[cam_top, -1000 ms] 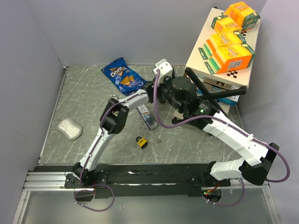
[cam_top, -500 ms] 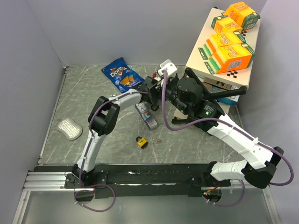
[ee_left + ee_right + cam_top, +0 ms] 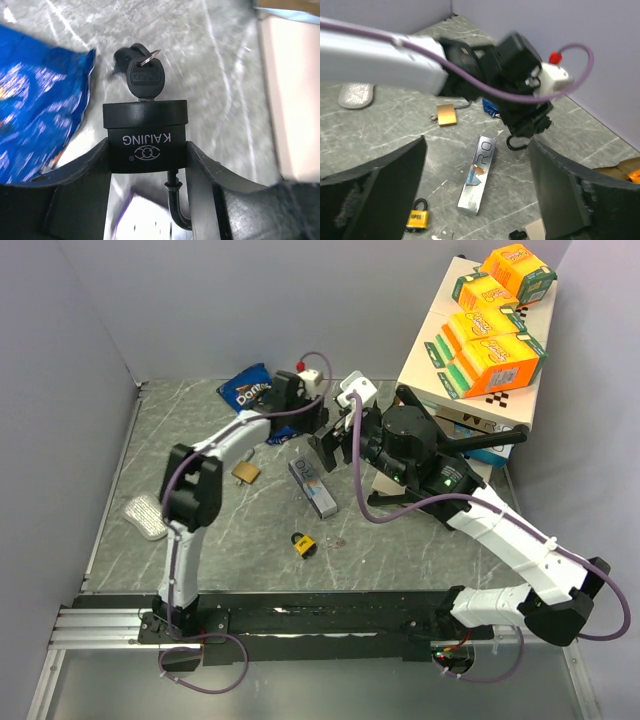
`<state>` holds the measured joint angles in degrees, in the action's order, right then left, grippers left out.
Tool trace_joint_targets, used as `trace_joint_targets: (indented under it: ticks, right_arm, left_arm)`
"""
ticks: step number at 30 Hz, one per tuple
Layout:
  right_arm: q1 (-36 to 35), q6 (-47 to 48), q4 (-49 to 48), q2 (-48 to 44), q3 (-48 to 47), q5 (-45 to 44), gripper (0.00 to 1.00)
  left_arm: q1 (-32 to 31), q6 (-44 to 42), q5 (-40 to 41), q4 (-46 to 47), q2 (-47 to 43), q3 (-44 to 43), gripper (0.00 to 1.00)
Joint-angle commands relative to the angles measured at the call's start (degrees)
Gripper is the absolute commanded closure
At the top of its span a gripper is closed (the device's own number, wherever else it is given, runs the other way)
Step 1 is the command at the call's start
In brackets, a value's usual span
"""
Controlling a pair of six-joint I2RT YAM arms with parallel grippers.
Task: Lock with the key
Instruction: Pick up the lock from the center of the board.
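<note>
My left gripper is shut on a black KAIJING padlock and holds it in the air at the back of the table. A black key sits in its keyhole. The shackle hangs between my fingers with one leg out of the body. In the top view the left gripper is beside the chips bag. My right gripper is open and empty, facing the left gripper a short way off; the shackle shows below it. The right gripper in the top view is just right of the left one.
A brass padlock, a silver box and a yellow padlock lie mid-table. A blue Doritos bag lies at the back, a silver pad at the left. Stacked orange boxes stand at the back right.
My left arm has swung back and to the left with the black padlock, away from the right gripper. The brass padlock under it has come into view. The right gripper stayed roughly in place.
</note>
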<state>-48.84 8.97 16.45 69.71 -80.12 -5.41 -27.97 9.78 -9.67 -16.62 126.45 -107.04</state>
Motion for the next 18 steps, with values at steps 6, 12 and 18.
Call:
trace_joint_targets:
  ticks: [6, 12, 18]
  right_arm:
    - [2.87, 3.33, 3.50, -4.05, -1.45, 14.18, 0.00]
    - [4.89, 6.49, -4.13, -10.37, 10.67, 27.28, 0.00]
    - [4.72, 16.06, -5.03, -11.71, 17.53, 37.47, 0.00]
  left_arm:
    - [8.18, -4.94, -24.75, -0.59, -27.90, 15.28, 0.99]
    - [12.67, -14.16, -39.01, -18.95, -38.09, 19.85, 0.99]
    - [12.85, -16.80, -44.46, -28.36, -49.35, 27.06, 0.99]
